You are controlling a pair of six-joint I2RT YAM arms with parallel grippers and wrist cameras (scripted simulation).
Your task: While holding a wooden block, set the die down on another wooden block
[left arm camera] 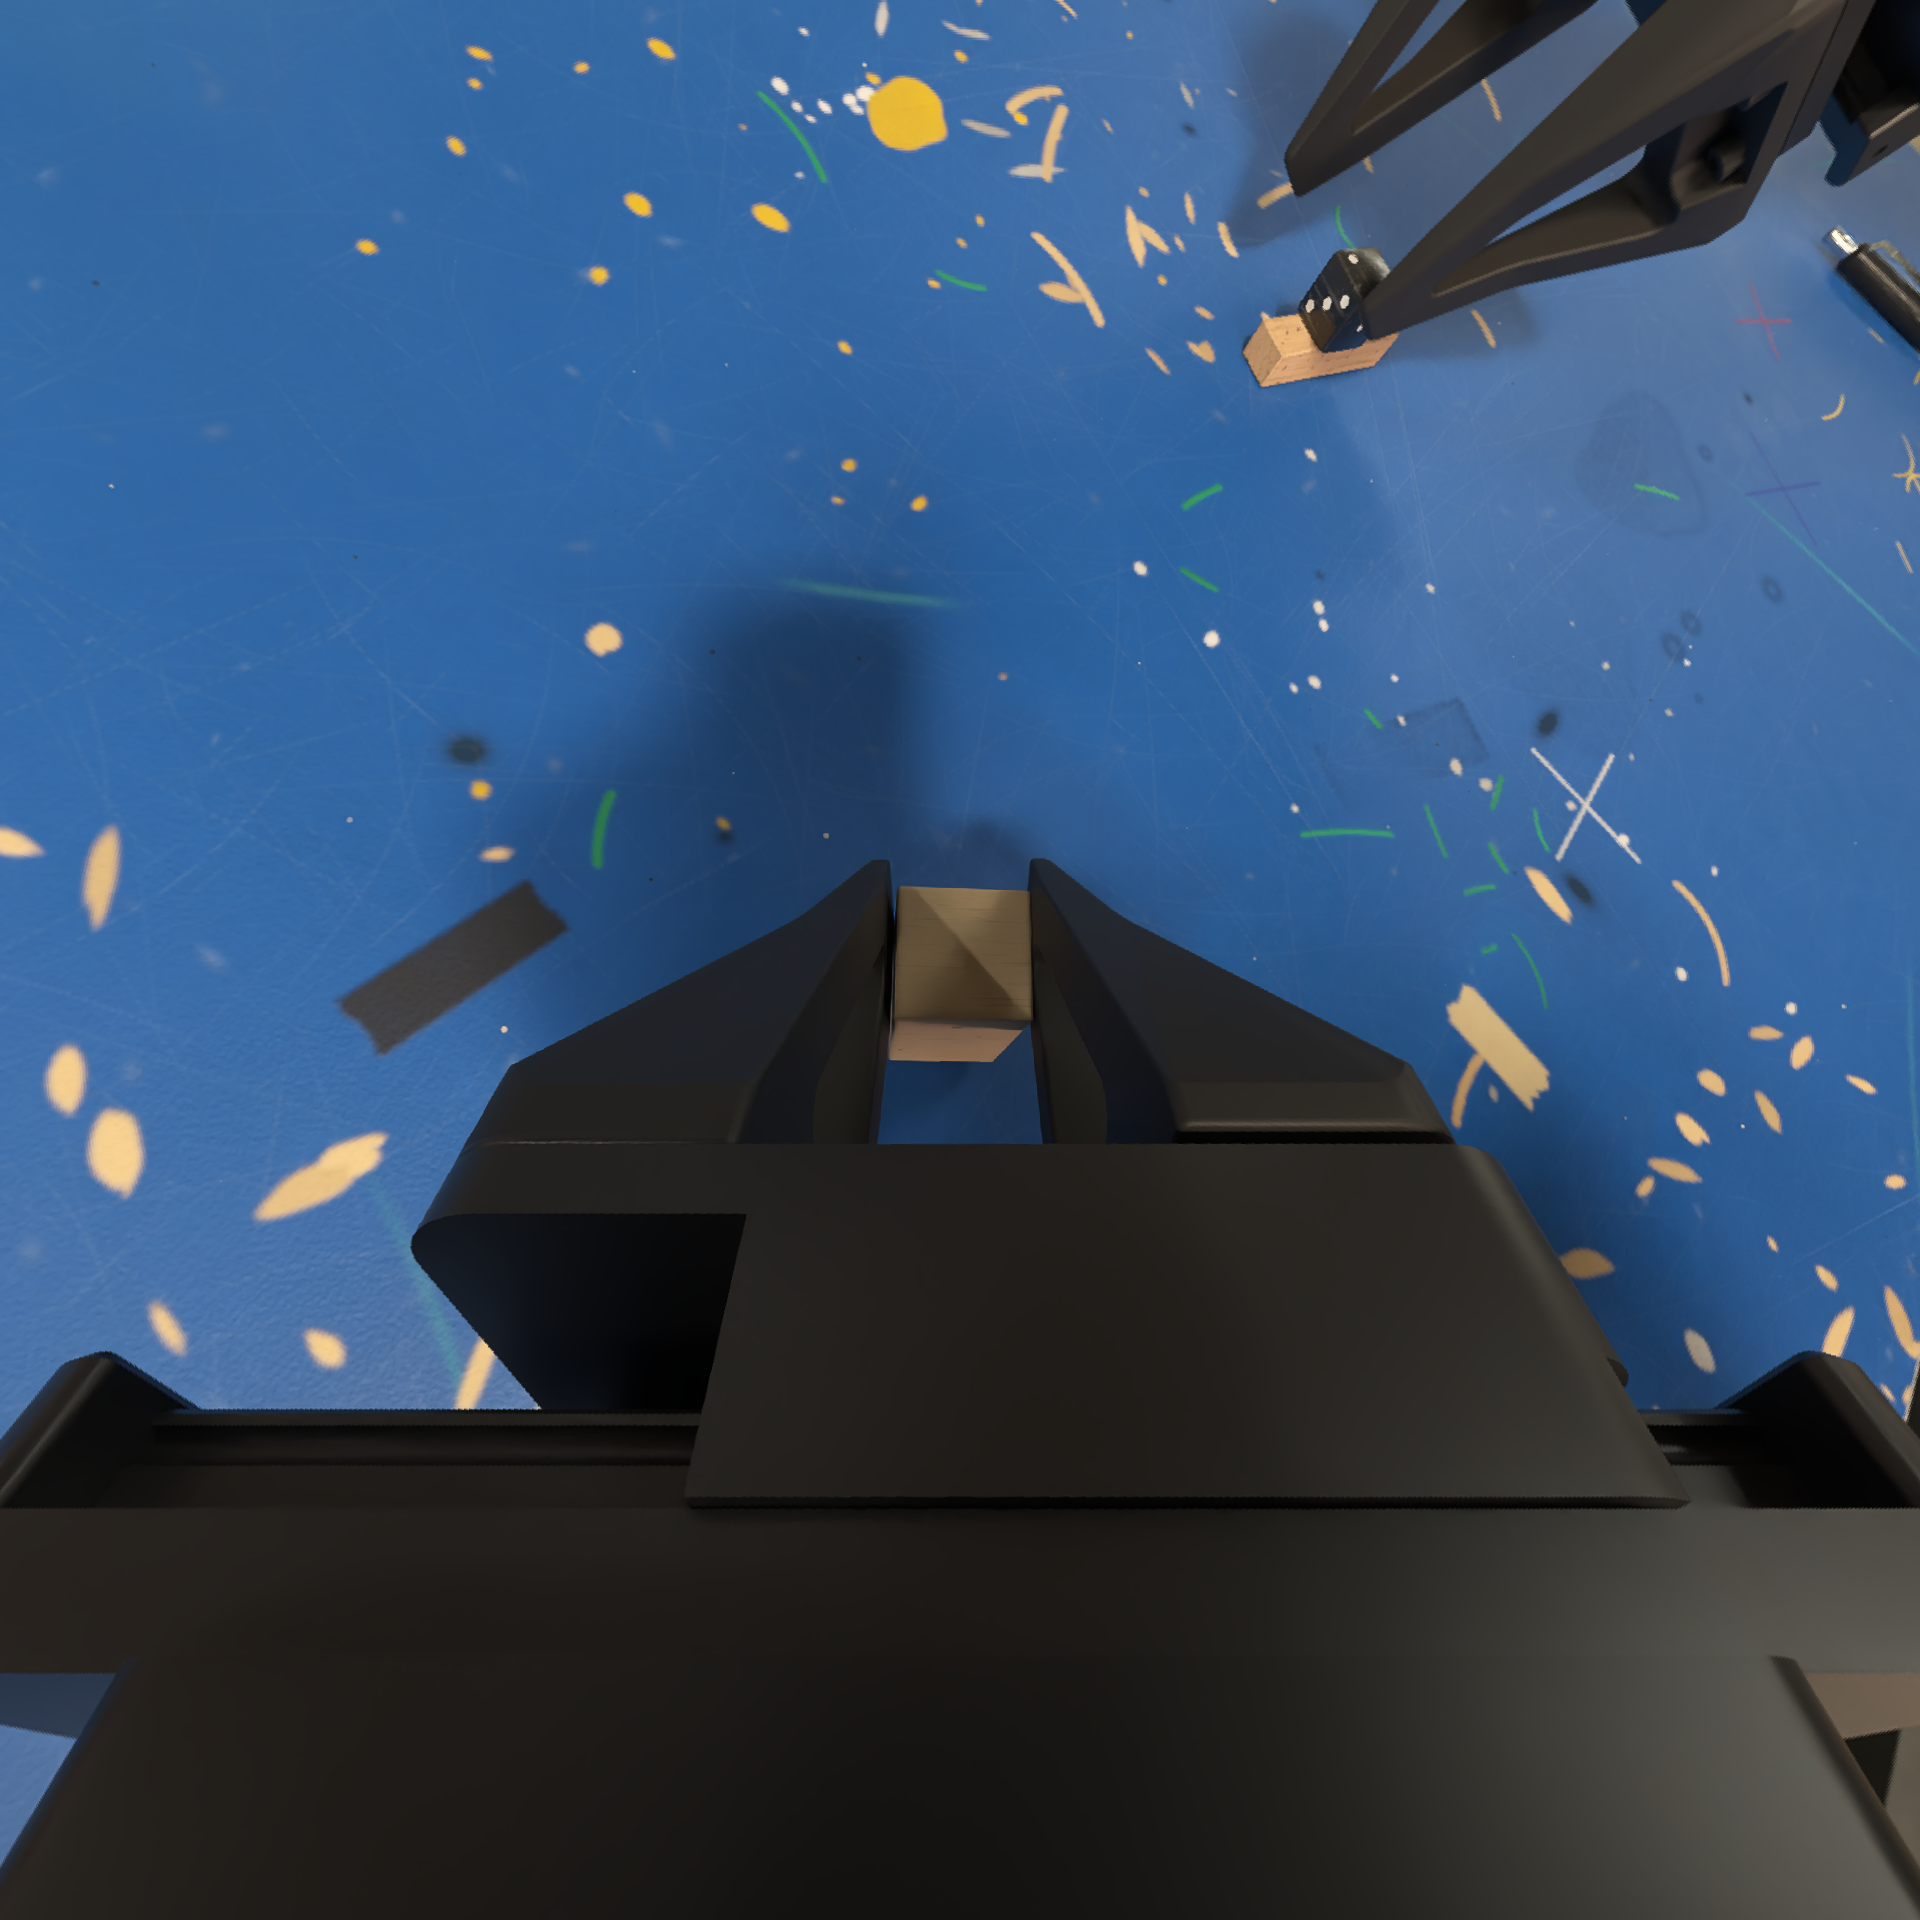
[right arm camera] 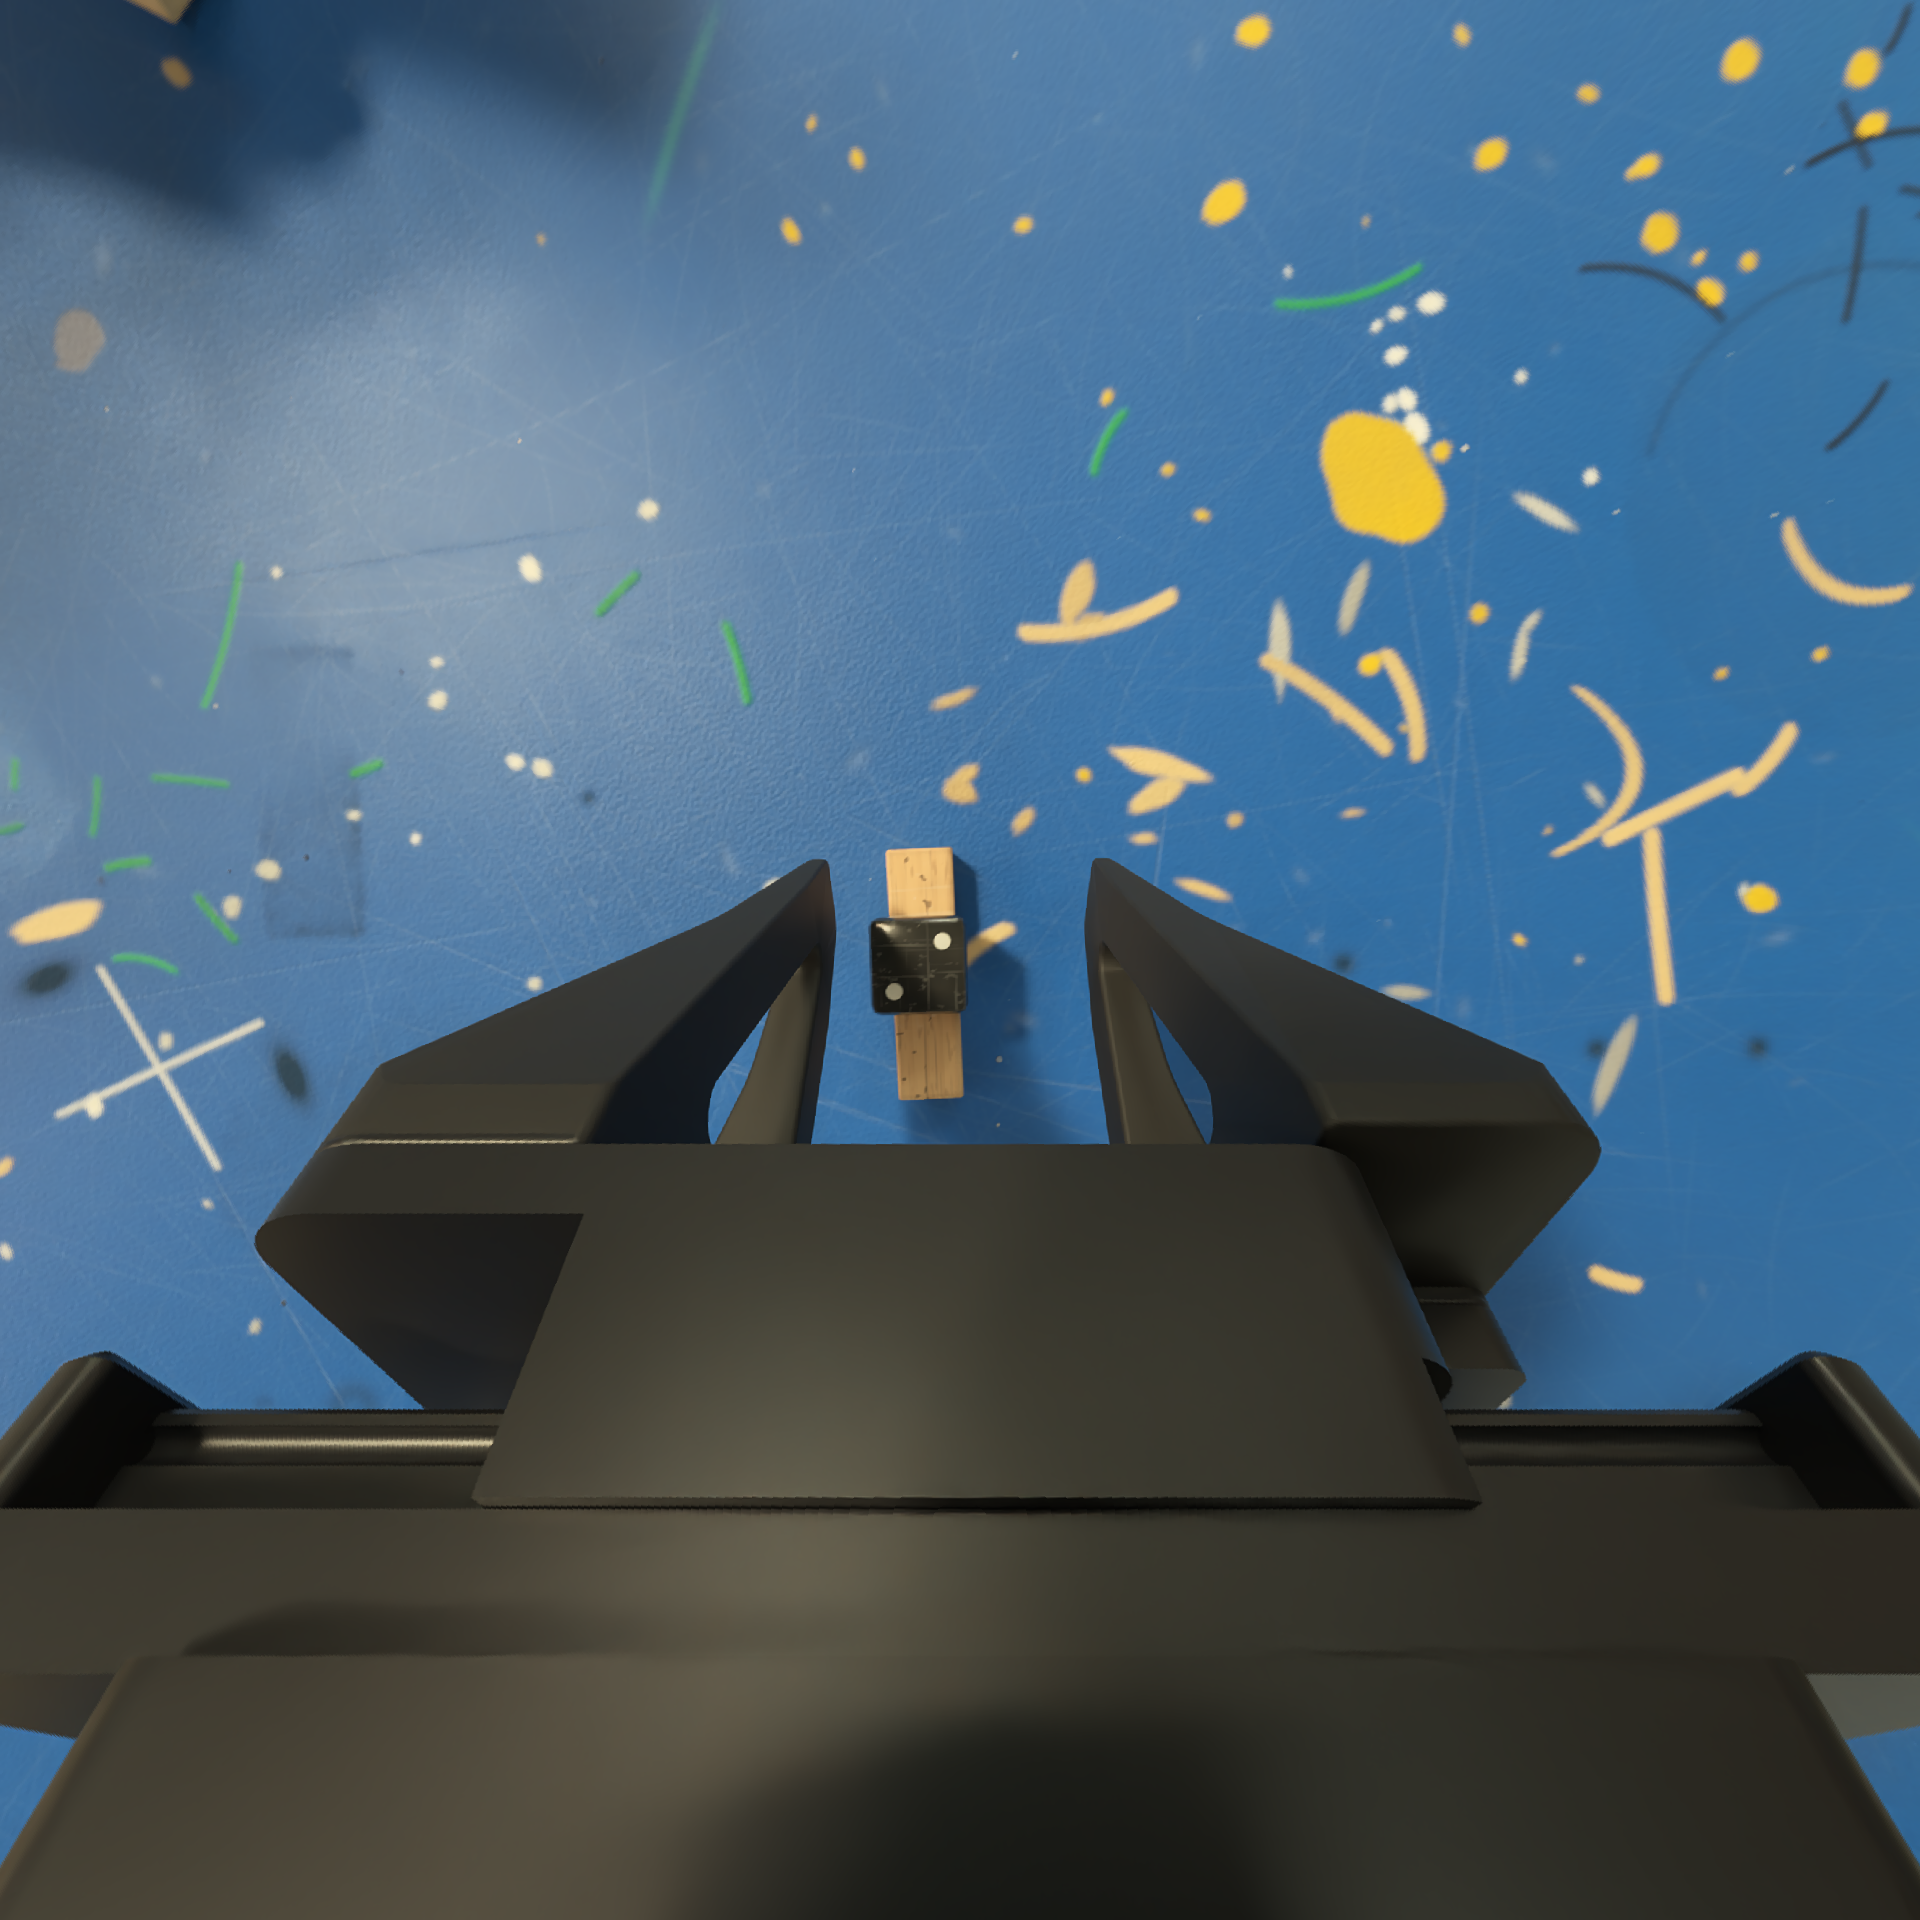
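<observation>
Die point(right arm camera: 917, 965) is seen resting across a wooden block point(right arm camera: 925, 1060) on the blue table point(right arm camera: 520, 416), between the right tool's point(right arm camera: 958, 883) parted fingers. Another block point(left arm camera: 961, 961) is gripped by the left tool point(left arm camera: 961, 878). Placement appears done; a straight retreat is called for.

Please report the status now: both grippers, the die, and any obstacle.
Left gripper shut on wooden block, held above the table. Right gripper open, die released, resting on second wooden block. Nothing in the way.
</observation>
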